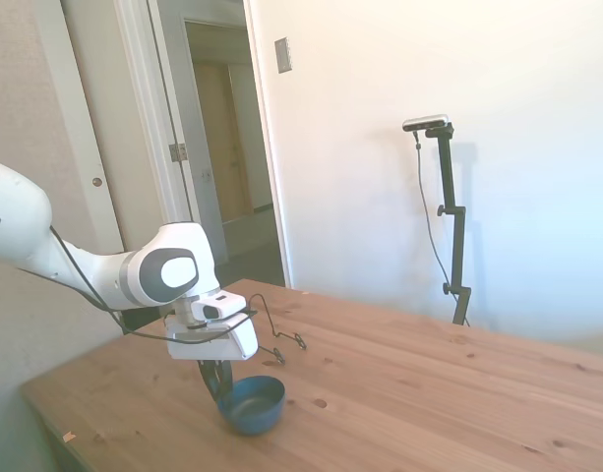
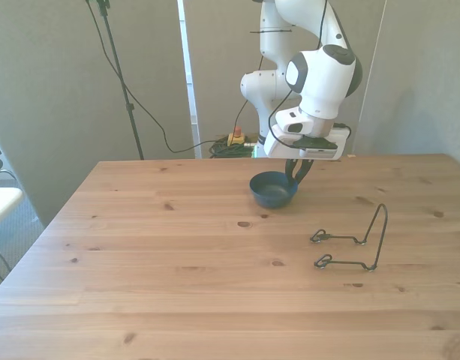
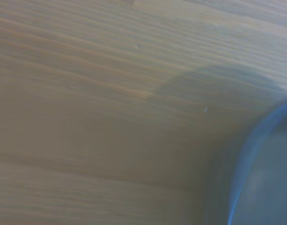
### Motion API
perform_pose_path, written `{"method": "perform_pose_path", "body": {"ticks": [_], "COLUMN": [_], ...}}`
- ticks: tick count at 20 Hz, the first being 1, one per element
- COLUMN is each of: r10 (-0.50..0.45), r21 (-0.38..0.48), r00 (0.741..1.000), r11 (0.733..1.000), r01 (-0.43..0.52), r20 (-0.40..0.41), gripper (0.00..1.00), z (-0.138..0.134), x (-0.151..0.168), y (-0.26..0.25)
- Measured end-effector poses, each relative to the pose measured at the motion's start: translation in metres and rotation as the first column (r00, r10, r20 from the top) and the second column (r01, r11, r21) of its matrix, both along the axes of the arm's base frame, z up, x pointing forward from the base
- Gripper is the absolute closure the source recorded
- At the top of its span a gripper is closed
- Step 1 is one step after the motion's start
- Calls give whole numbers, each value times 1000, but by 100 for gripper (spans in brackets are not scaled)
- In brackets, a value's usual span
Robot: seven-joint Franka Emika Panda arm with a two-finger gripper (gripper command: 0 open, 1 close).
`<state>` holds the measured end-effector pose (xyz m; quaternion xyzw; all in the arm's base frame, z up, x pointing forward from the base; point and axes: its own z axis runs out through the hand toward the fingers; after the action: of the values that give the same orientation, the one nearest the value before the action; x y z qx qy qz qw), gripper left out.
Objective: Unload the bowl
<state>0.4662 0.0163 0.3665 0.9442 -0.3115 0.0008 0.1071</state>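
Progress: bowl [image 2: 273, 189] was already out of the wire rack [image 2: 355, 241], which stood bare on the table [image 2: 177, 255], well apart from the bowl toward the front view's right; the unloading looked mostly done
Left to do: as a judgement, only letting go and lifting the arm clear; whether the bowl's base already sat on the wood or hung just above it could not be told
Bowl place: near the table's far edge in the front view, close under the gripper [image 2: 296, 174]; in the side view the bowl [image 1: 252, 403] sat low and left of centre, below the gripper [image 1: 215, 379]
Gripper state: dark fingers reached down to the bowl's rim on the side nearest the arm and seemed pinched on it, though the exact contact was too small to confirm
Bowl facing: mouth up, a little tipped in the side view
Long axis: none, since the bowl was round; its rim lay roughly level with the tabletop
Wrist view: blurred blue rim of the bowl [image 3: 265, 178] over wood grain
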Motion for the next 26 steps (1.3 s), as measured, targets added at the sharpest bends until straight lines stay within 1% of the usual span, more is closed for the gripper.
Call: {"method": "perform_pose_path", "body": {"ticks": [9,16,19,22,23,26], "r10": [2,-3,5,4,-9,-76], "r21": [1,-3,-1,24,43,137], "r00": [1000,998,994,980,975,956], "r11": [1000,1000,1000,1000,999,990], "r01": [-2,3,-5,-8,0,38], "r20": [9,57,108,197,221,282], "gripper": [0,0,0,0,0,0], "z": [4,28,47,70,76,92], "x": [1,-2,-3,-4,-6,-12], "y": [1,1,5,12,14,11]}}
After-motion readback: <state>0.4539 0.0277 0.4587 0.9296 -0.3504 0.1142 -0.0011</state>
